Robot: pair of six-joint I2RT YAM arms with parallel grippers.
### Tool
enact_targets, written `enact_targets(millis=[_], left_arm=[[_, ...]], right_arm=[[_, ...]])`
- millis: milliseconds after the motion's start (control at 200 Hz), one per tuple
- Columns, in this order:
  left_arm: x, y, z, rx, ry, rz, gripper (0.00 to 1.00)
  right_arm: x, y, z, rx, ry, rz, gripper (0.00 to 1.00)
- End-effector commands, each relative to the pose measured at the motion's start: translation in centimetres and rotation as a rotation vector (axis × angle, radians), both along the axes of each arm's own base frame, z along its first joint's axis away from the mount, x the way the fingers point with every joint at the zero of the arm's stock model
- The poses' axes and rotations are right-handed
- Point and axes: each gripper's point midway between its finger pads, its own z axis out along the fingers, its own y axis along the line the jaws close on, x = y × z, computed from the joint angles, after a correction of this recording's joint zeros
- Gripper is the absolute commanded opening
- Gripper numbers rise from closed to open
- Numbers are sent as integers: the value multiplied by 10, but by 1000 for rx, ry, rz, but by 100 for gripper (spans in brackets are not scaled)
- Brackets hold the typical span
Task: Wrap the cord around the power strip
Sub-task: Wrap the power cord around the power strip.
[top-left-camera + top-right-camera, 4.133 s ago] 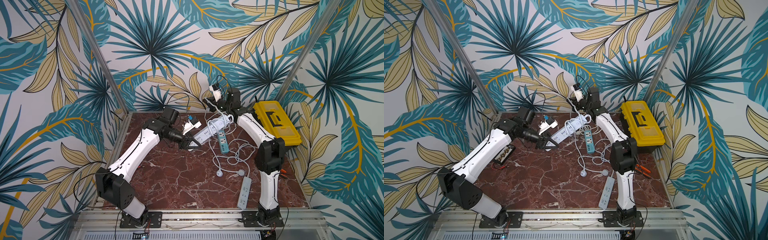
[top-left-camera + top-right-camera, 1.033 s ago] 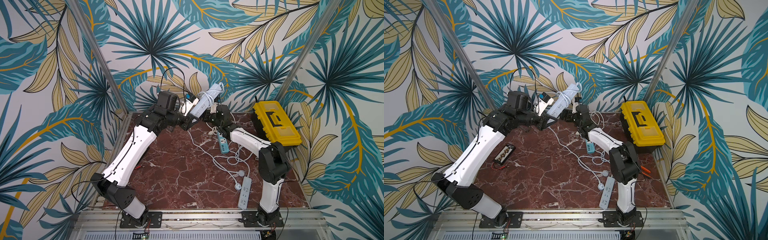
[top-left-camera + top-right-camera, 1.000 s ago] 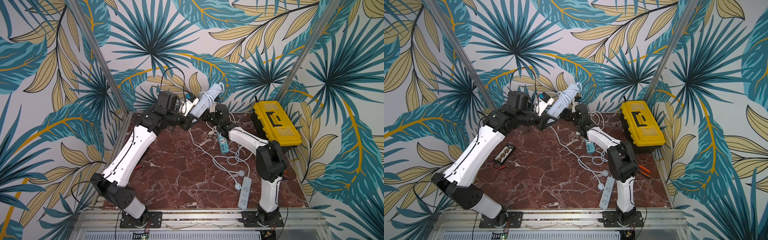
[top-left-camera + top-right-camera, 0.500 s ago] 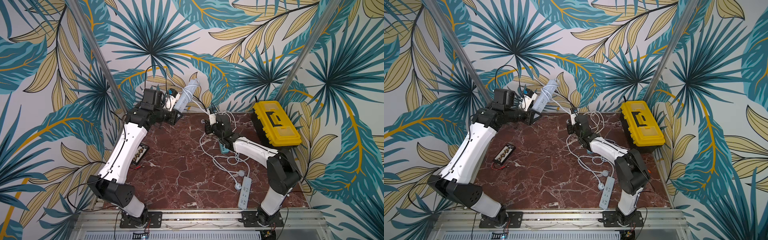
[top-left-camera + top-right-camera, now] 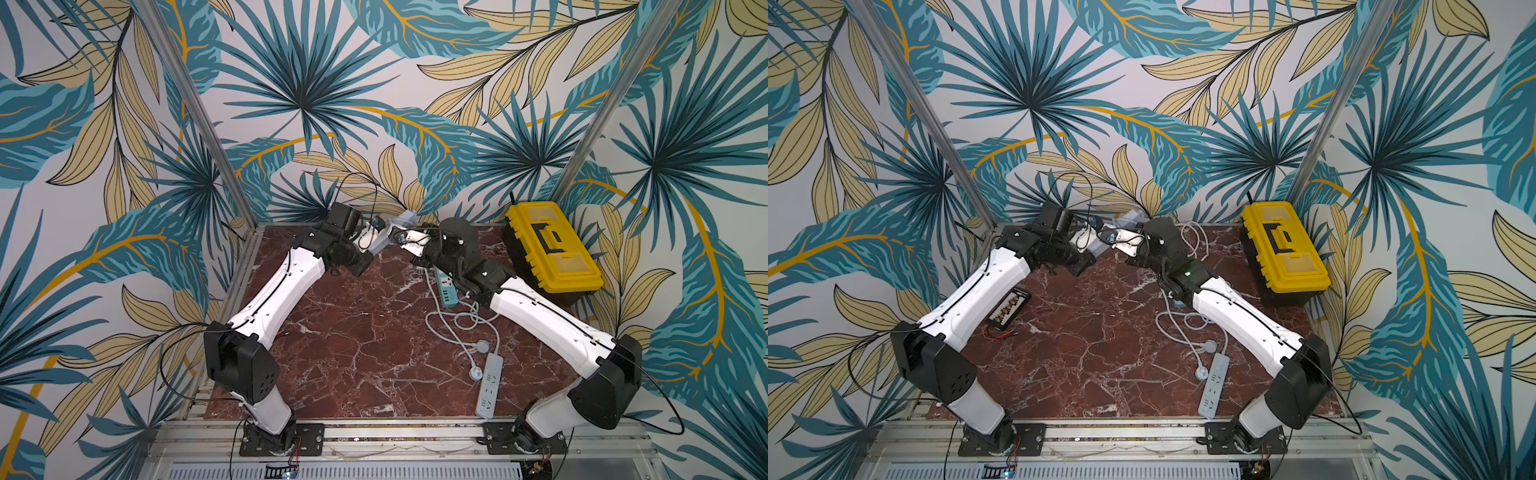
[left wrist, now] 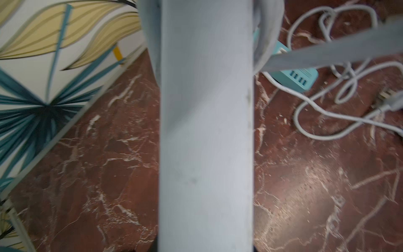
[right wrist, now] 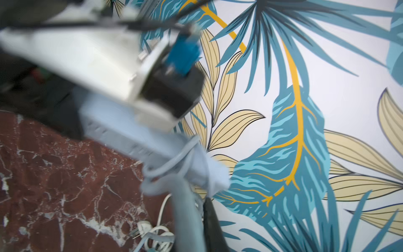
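Clamped tight in the left hand: the power strip, lifted clear of the worktop, gripped near one end and reaching out past those fingertips toward the right hand, close beside the far end. Pinched shut in the right hand, judging by its wrist view: the cord, running from between the fingers straight up to a few turns already bunched round the strip's far end.

Probably light and quite rigid, a hard plastic bar. Smooth and likely slippery on the flat faces, so best gripped across the narrow width near one end, leaving the length beyond the fingers bare for turns. Cord thick, rubbery, springy, apt to uncoil on any loss of tension. Best pinched close to the strip and kept taut.

Pale grey-blue, long, flat-sided, plain on the face nearest the left wrist. Cord a matching grey. Other strips and loose cords lying on the worktop below the right hand.
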Motion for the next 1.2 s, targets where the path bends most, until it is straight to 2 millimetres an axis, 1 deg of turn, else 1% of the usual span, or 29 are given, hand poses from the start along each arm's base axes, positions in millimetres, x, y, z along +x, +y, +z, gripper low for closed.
enact_targets(millis=[0, 20, 75, 140, 200, 235, 280, 340, 441, 501, 586, 636, 701, 751, 811, 876, 916, 961, 1021, 1061, 1136, 1196], left_arm=[[-37, -15, 16, -39, -32, -188, 0], [-45, -18, 14, -41, -17, -218, 0], [-65, -25, 9, -29, 3, -302, 0], [-90, -35, 5, -28, 20, -407, 0], [-104, -41, 5, -45, 21, -458, 0], [-105, -41, 5, -42, 19, -461, 0], [-102, -37, 2, -6, 11, -436, 0], [-90, -26, -2, 65, -7, -370, 0], [-75, -14, -5, 133, -26, -290, 0], [-68, -11, -6, 148, -21, -252, 0], [-64, -10, -8, 167, -16, -247, 0], [-61, -6, -10, 197, -20, -233, 0], [-52, 5, -14, 258, -34, -189, 0], [-45, 12, -15, 285, -37, -151, 0], [-44, 11, -14, 260, -22, -144, 0], [-53, 1, -12, 212, -3, -191, 0], [-64, -8, -11, 180, 20, -242, 0], [-82, -22, -9, 127, 51, -326, 0], [-107, -40, 0, 31, 76, -440, 0], [-120, -49, 5, -24, 86, -492, 0], [-136, -57, 14, -93, 115, -547, 0], [-139, -59, 20, -114, 110, -557, 0]], right_arm=[[4, -4, 0, -154, 42, 73, 0], [5, -6, 1, -170, 51, 75, 0], [10, -11, -10, -240, 102, 81, 0], [18, -16, -17, -287, 148, 74, 0], [26, -21, -22, -303, 192, 69, 0], [30, -26, -24, -316, 216, 58, 0], [33, -32, -24, -335, 240, 37, 0], [34, -35, -21, -326, 261, 14, 0], [21, -32, -10, -243, 289, 30, 0], [13, -34, -6, -201, 311, 19, 0], [8, -44, -10, -225, 331, -12, 0], [9, -53, -13, -264, 335, -53, 0], [9, -61, -16, -297, 356, -92, 0], [6, -64, -17, -299, 369, -99, 0], [5, -63, -19, -295, 372, -94, 0], [10, -63, -19, -306, 344, -97, 0], [16, -63, -19, -323, 324, -100, 1], [23, -61, -14, -332, 290, -100, 1], [32, -55, -8, -323, 262, -73, 1], [39, -51, -5, -306, 256, -47, 1], [50, -44, -9, -280, 278, 6, 4], [58, -42, -17, -241, 314, 43, 7]])
